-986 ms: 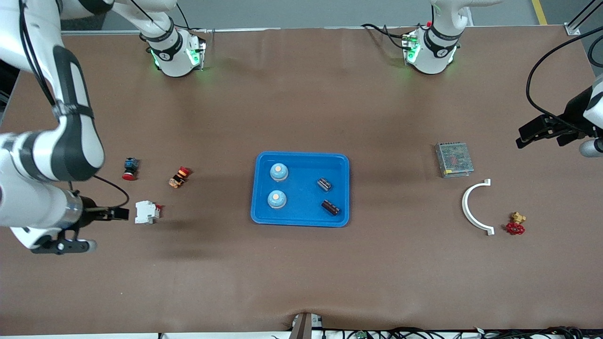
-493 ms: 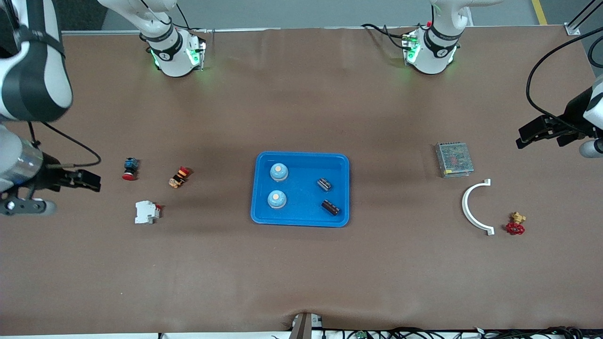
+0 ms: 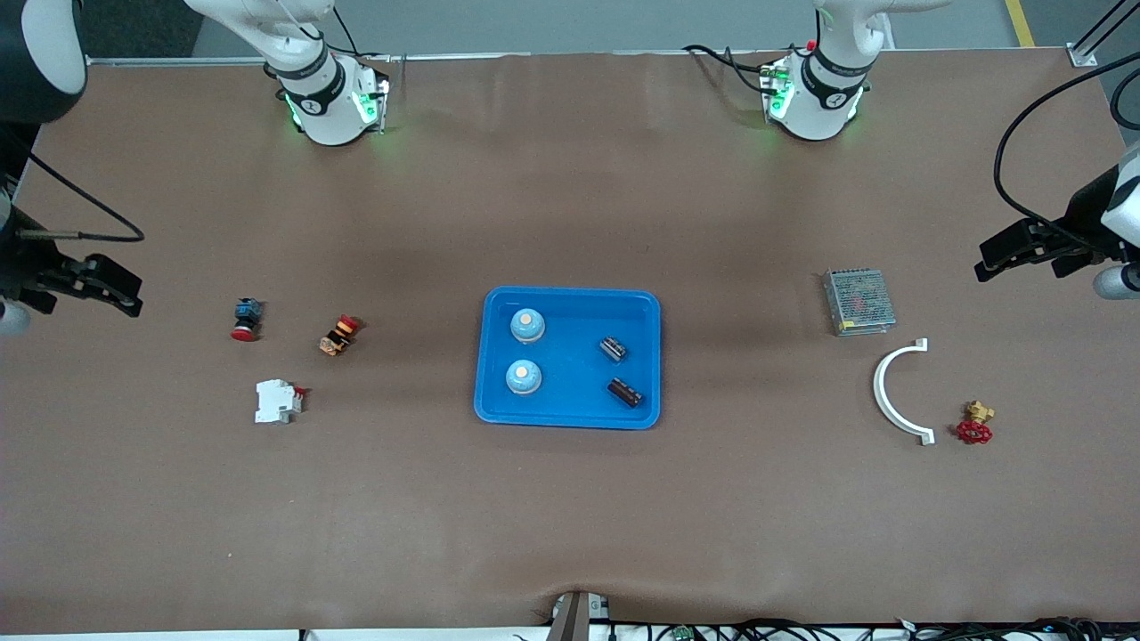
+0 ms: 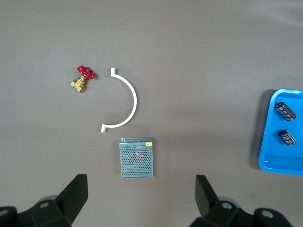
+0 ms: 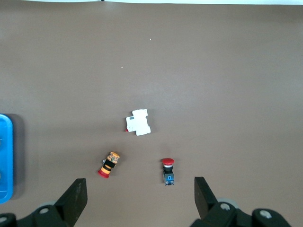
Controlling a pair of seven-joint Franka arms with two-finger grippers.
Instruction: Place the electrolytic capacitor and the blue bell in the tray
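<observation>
The bright blue tray (image 3: 574, 361) lies mid-table. Two blue bells (image 3: 527, 326) (image 3: 524, 377) stand in its half toward the right arm's end. Two dark electrolytic capacitors (image 3: 613, 348) (image 3: 625, 392) lie in its half toward the left arm's end. My left gripper (image 3: 1006, 254) is open and empty, in the air at the left arm's end of the table; in its wrist view (image 4: 142, 203) the tray's edge (image 4: 270, 156) and both capacitors (image 4: 285, 110) show. My right gripper (image 3: 111, 289) is open and empty, in the air at the right arm's end; it also shows in its wrist view (image 5: 140, 203).
Toward the left arm's end lie a metal mesh box (image 3: 859, 302), a white curved bracket (image 3: 895, 392) and a brass valve with a red handle (image 3: 975, 425). Toward the right arm's end lie a red-capped blue button (image 3: 246, 319), an orange button (image 3: 339, 335) and a white breaker (image 3: 277, 401).
My right gripper has drawn away from beside the white breaker toward the right arm's end of the table. The left arm has not moved.
</observation>
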